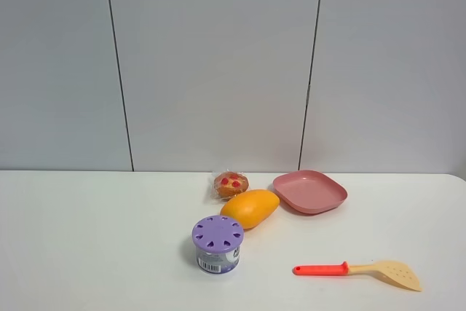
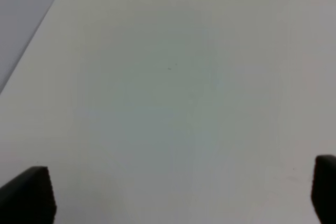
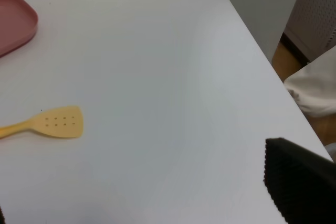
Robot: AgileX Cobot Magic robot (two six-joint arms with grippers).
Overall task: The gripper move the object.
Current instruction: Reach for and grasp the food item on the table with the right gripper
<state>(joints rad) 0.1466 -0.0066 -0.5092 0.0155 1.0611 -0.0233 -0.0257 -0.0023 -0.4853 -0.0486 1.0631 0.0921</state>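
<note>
Both empty, left gripper (image 2: 176, 190) spread wide, right gripper (image 3: 152, 198) likewise, muffin (image 1: 231, 184) beside mango (image 1: 250, 208)

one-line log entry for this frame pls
stage: pre-grasp | muffin: on table, behind mango, untouched | plate: empty | left gripper: open, empty | right gripper: open, empty, spatula in view
</note>
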